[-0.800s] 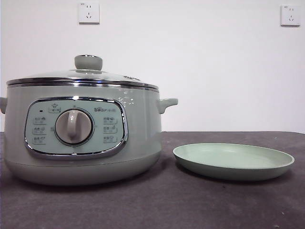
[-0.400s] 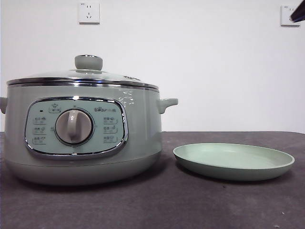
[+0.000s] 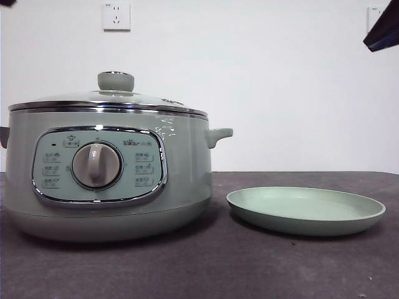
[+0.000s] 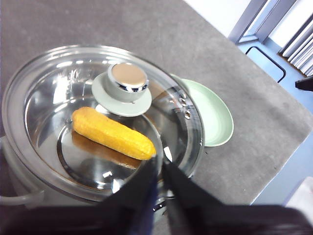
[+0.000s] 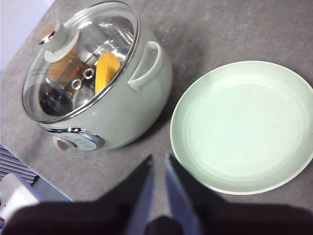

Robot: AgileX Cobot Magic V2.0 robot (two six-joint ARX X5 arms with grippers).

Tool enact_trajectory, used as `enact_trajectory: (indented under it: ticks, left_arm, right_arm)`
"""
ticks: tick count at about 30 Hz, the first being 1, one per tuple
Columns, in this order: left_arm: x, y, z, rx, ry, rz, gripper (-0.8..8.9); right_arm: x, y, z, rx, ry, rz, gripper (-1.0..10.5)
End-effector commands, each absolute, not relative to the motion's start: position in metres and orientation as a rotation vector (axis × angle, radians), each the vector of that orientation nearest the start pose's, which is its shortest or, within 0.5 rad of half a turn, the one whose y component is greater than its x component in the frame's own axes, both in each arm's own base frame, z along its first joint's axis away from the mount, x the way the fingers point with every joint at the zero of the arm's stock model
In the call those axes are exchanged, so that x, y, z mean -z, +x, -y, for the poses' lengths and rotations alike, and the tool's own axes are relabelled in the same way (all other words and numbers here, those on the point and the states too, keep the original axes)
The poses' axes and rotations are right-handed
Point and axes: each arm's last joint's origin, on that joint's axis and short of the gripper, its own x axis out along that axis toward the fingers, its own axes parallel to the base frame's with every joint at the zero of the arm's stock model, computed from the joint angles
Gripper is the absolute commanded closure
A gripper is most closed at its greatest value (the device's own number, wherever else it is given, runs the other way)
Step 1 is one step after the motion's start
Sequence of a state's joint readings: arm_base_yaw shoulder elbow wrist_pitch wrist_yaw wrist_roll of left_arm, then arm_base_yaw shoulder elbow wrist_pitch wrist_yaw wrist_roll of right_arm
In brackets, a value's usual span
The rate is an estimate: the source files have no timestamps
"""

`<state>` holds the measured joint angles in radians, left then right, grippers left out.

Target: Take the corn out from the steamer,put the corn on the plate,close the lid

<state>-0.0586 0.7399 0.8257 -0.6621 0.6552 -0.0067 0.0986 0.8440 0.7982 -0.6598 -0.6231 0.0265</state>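
Observation:
The sage-green steamer (image 3: 106,180) stands at the left of the table with its glass lid (image 3: 106,99) on, knob (image 3: 115,81) up. Through the glass, the yellow corn (image 4: 112,133) lies inside the pot; the right wrist view also shows the corn (image 5: 106,68). The pale green plate (image 3: 305,210) sits empty to the steamer's right. My left gripper (image 4: 159,165) hovers high above the lid's rim, jaws nearly together, holding nothing. My right gripper (image 5: 157,164) hovers high at the right, above the plate's right side, jaws nearly together, empty.
The dark grey tabletop (image 3: 249,268) stretches in front of the steamer and plate. A black arm tip (image 3: 383,28) shows at the top right corner and another (image 3: 7,2) at the top left. Wall sockets (image 3: 116,17) sit on the white wall.
The black arm tip at the top right has come further down into view. A small black tip has appeared at the top left corner. Steamer, lid and plate have not moved.

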Motion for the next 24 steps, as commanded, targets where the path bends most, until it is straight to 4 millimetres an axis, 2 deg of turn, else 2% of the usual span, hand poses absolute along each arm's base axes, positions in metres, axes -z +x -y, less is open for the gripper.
enact_trajectory:
  ticks: [1,2,4,10,17,24]
  left_arm:
    - [-0.312,0.146,0.027,0.699,-0.169,-0.577,4.04]
    - [-0.312,0.149,0.028,0.699,-0.175,-0.583,3.73]
    - [-0.312,0.156,0.030,0.700,-0.176,-0.578,3.73]
    - [-0.319,0.181,0.041,0.635,-0.146,-0.526,3.73]
    - [-0.330,0.216,0.074,0.592,-0.034,-0.567,3.75]
    - [-0.321,0.244,0.106,0.538,0.078,-0.630,3.75]
  right_arm:
    - [-0.291,0.160,-0.032,-0.665,0.188,-0.699,6.4]
    - [-0.291,0.160,-0.032,-0.650,0.188,-0.700,6.0]
    - [-0.291,0.160,-0.031,-0.619,0.196,-0.708,5.3]
    - [-0.291,0.160,-0.032,-0.616,0.209,-0.713,5.3]
    - [-0.291,0.160,-0.032,-0.615,0.212,-0.714,5.3]
    - [-0.291,0.160,-0.032,-0.612,0.212,-0.714,5.4]
